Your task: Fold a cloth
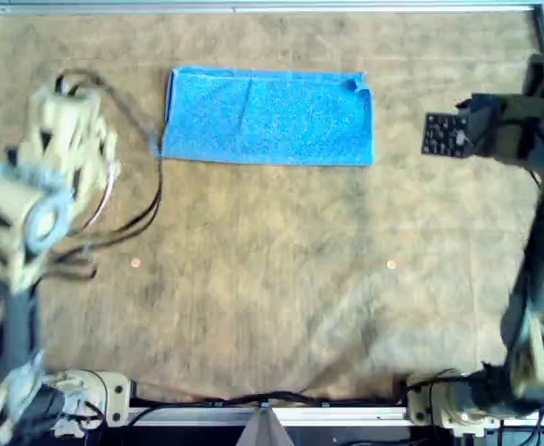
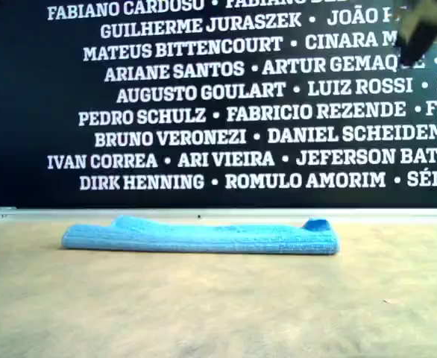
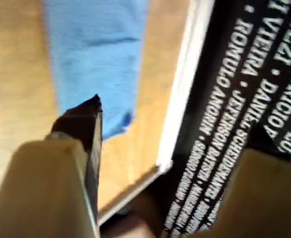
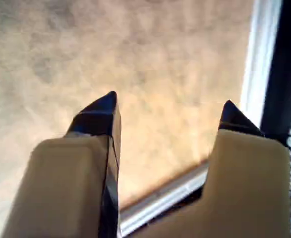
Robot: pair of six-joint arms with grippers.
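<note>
The sky-blue cloth (image 1: 267, 116) lies folded into a long flat rectangle near the back of the table. One corner is turned up at its overhead right end. It also shows in the exterior view (image 2: 203, 237) and the first wrist view (image 3: 93, 44). My first gripper (image 3: 170, 134) is open and empty. It hovers beyond the cloth's overhead left end, apart from the cloth. My second gripper (image 4: 168, 101) is open and empty over bare table near the back rail. The arm at the overhead left (image 1: 68, 116) stands beside the cloth's left end.
A tan mat (image 1: 272, 279) covers the table. A metal rail (image 1: 272, 7) and a black wall with white names (image 2: 203, 112) close off the back. Dark cables (image 1: 137, 214) loop by the overhead-left arm. Arm bases (image 1: 96, 395) sit at the front edge.
</note>
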